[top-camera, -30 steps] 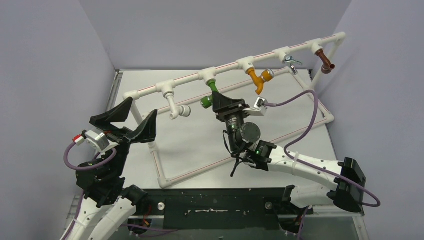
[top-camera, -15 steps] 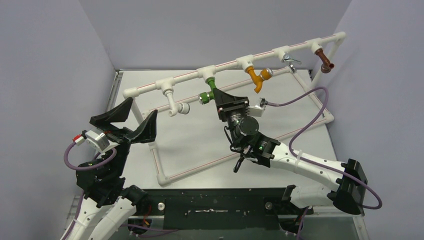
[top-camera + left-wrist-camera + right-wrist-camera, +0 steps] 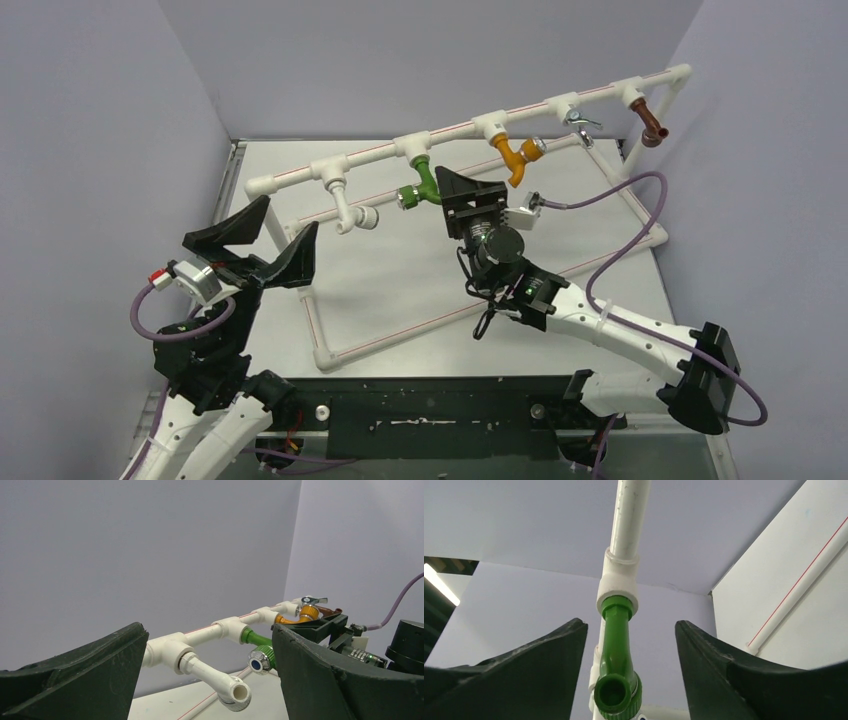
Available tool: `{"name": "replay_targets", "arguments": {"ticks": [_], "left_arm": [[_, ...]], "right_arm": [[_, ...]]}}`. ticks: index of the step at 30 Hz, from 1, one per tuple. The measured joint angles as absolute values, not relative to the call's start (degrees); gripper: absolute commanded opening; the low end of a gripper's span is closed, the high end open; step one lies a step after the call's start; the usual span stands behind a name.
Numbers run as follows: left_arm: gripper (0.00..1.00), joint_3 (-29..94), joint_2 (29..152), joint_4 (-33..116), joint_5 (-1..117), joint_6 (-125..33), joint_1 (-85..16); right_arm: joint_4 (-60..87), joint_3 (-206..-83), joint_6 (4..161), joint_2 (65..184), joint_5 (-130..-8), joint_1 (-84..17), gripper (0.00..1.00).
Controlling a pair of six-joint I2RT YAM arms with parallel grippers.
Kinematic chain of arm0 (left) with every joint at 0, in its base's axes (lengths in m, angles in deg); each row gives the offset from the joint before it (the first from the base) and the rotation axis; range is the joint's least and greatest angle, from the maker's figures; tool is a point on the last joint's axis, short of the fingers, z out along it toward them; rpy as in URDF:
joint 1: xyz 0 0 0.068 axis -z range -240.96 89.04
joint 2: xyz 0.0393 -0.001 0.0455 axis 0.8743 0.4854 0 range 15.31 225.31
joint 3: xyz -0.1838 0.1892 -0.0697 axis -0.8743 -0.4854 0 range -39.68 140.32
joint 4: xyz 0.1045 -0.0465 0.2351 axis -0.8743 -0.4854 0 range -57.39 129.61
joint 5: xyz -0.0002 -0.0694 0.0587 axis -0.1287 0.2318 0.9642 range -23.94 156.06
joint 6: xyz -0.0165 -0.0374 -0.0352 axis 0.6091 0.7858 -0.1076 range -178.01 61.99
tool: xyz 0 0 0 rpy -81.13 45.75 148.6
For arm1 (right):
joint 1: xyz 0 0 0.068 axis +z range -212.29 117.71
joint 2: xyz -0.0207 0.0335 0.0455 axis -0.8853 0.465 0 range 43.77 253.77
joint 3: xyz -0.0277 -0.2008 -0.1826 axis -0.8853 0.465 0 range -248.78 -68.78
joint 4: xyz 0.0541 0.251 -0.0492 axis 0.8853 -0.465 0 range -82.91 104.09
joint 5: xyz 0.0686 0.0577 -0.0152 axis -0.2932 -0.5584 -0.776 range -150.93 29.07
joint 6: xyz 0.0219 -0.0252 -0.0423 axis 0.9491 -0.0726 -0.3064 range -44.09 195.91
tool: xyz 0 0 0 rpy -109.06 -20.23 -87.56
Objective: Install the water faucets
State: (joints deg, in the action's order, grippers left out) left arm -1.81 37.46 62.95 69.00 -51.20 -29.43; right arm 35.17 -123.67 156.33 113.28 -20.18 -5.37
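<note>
The green water faucet [image 3: 418, 188] hangs from a tee of the white pipe rail [image 3: 460, 132], and its spout mouth faces the right wrist camera [image 3: 616, 670]. My right gripper [image 3: 445, 185] is open, one finger on either side of the faucet [image 3: 630, 625] with a gap on each side. On the same rail hang a white faucet [image 3: 352, 212], an orange faucet [image 3: 518, 156], a silver faucet [image 3: 580, 120] and a brown faucet [image 3: 652, 125]. My left gripper [image 3: 288, 215] is open and empty, left of the white faucet [image 3: 215, 677].
The rail stands on a white pipe base frame [image 3: 320, 340] with red stripes that lies on the white table. Purple-grey walls close in the left, back and right. The right arm's purple cable [image 3: 600, 265] loops over the frame's right part.
My right gripper was shut on the green faucet and has opened off it, shifting a little right and back. The faucet's knob has swung to the left. The left arm has barely moved.
</note>
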Motion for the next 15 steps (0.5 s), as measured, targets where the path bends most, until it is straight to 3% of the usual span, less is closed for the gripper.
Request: {"name": "replay_targets", "arguments": {"ticks": [7, 15], "left_arm": [[0.94, -1.83, 37.44, 62.92, 68.95, -51.22, -29.39], [0.94, -1.83, 37.44, 62.92, 69.02, -51.24, -29.39]], "right_arm": [[35.15, -122.25, 149.03, 110.51, -22.36, -6.04, 0.88], [32.7, -121.31, 138.65, 104.67, -26.45, -6.39, 0.9]]}}
